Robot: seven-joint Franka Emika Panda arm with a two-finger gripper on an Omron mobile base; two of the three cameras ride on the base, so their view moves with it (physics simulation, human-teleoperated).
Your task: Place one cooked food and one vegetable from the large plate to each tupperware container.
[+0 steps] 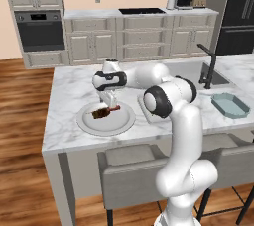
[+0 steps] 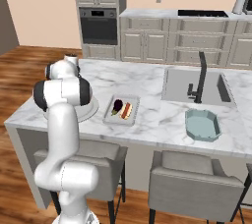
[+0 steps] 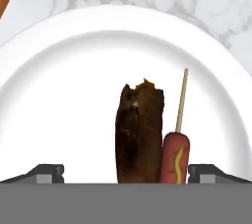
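Observation:
The large plate (image 1: 88, 123) lies near the island's left front edge, and in the hand view its rim (image 3: 59, 36) curves around two foods. These are a dark brown elongated piece (image 3: 139, 129) and a red corn dog (image 3: 175, 158) with a mustard line on a stick. My gripper (image 1: 110, 105) hovers low over them, open, its fingertips (image 3: 49, 173) spread wide to either side of both foods without touching them. The pale rectangular container (image 2: 109, 115) holds a purple eggplant (image 2: 117, 105) and a sausage (image 2: 126, 110). The teal container (image 2: 202, 124) sits further right with nothing in it.
A sink (image 2: 194, 86) with a dark faucet (image 2: 201, 75) is set in the island behind the teal container. Two grey stools (image 1: 131, 170) stand under the front edge. My own arm (image 1: 168, 101) crosses in front of the rectangular container in the left base view.

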